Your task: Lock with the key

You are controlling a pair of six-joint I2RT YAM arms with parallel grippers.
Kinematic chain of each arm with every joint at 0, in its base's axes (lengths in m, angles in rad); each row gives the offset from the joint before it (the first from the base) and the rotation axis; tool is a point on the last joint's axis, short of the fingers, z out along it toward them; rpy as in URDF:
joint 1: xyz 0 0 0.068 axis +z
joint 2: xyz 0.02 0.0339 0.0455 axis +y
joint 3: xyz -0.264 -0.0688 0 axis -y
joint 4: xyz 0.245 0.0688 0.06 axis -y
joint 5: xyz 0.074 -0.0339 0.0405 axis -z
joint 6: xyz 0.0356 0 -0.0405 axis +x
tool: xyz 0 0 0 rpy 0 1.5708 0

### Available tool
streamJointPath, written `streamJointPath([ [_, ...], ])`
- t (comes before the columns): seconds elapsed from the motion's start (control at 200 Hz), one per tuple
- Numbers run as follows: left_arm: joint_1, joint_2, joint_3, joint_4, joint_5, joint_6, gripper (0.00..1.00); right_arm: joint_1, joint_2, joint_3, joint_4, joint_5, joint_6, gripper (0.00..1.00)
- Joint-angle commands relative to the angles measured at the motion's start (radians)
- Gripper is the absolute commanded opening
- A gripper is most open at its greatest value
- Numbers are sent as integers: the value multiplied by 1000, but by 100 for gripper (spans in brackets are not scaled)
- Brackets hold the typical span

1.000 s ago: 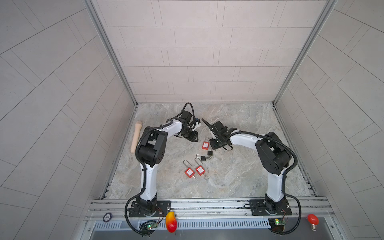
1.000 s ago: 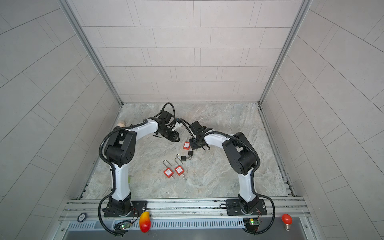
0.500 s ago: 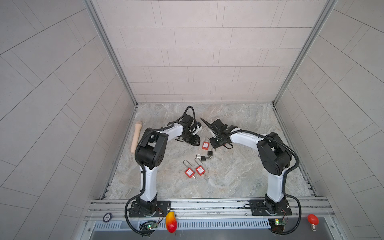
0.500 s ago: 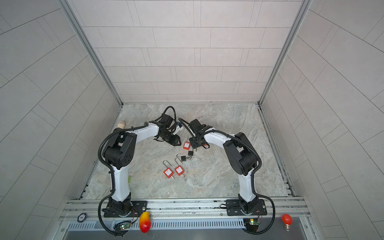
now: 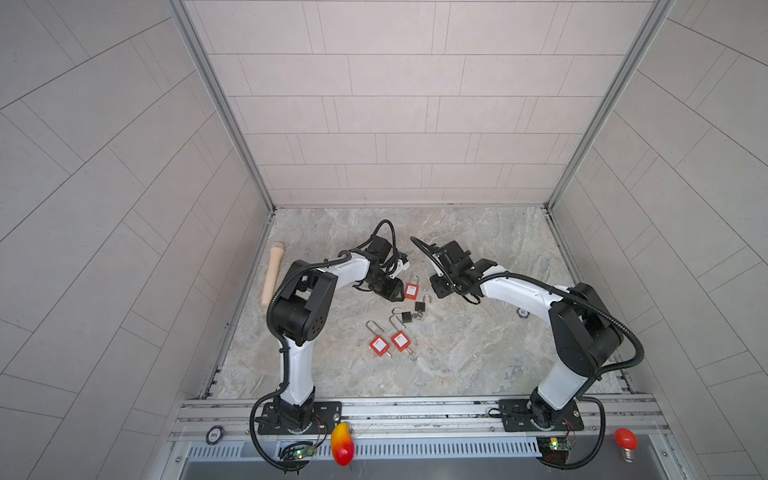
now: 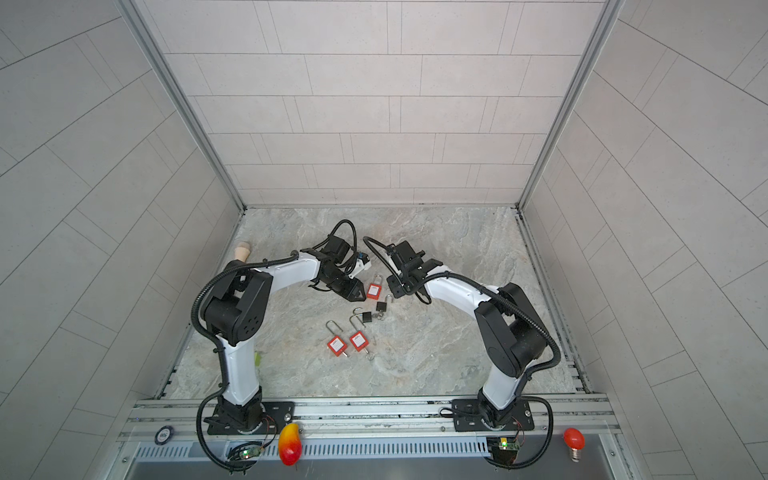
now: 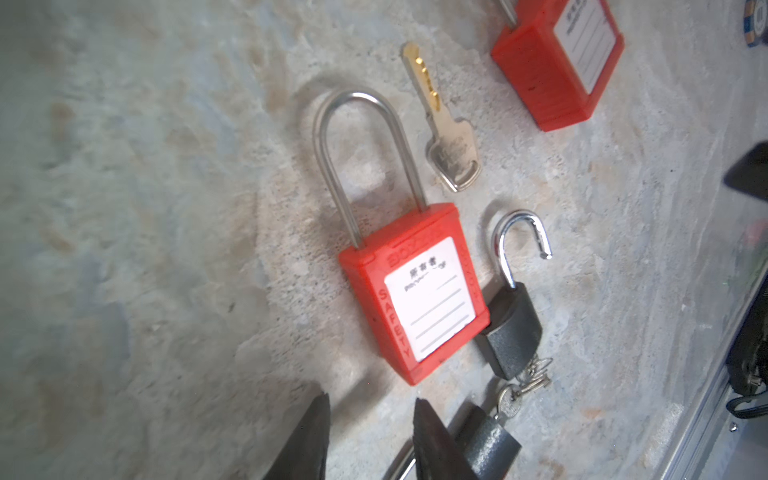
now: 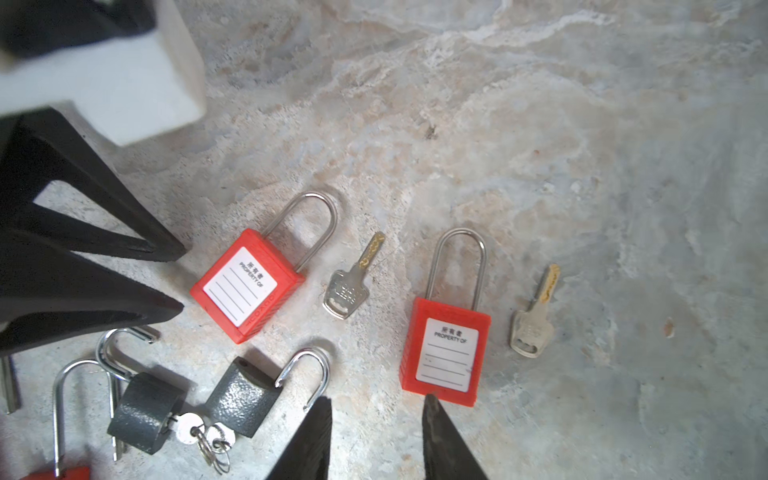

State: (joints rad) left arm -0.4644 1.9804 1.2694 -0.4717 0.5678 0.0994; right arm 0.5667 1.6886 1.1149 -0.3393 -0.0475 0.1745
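The left end effector [image 7: 370, 409] has black, matt, wedge-shaped fingers [image 7: 309, 440] standing a narrow gap apart, with only bare desk [image 5: 478, 353] between them; the tips stop just short of the base of the red padlock [image 7: 415, 291], at its 9 o'clock in both top views. The right end effector [image 8: 376, 401] has the same tapered fingers, also narrowly parted and holding nothing; one tip is at the base edge of a second red padlock [image 8: 444, 353], and I cannot tell whether it touches.

The red padlock lies flat near the middle of the marbled, stone-look desk, between the two end effectors; it has a blocky plastic body, a white lined label and a tall U of plain steel; its long axis runs 6 to 12 o'clock, with the closed shackle toward 12. The key [image 8: 353, 282] lies loose just beside it at 3 o'clock; it has a flat silvery head and a brass-coloured toothed blade; it is parallel to the padlock, blade toward 12.

A second key [image 8: 534, 320] lies beside the second red padlock; a grey padlock [image 8: 245, 399] with a pebbled cast finish sits at 5 o'clock, its chrome shackle swung open; a round wooden stick [image 5: 272, 274] lies along the desk's 9 o'clock edge.
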Motion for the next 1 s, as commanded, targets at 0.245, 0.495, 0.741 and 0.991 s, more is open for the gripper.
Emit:
streamJointPath([
  [0.245,-61,19,35,3,22,-17,39,3,-82,-80,54,174,10,39],
  [0.495,-90,30,61,15,33,-31,39,3,-104,-103,51,274,41,45],
  [0.741,-107,28,61,41,55,-62,39,-15,-125,-125,62,318,116,54],
  [0.991,-103,-13,43,47,42,-60,39,-53,-140,-149,69,294,201,76],
])
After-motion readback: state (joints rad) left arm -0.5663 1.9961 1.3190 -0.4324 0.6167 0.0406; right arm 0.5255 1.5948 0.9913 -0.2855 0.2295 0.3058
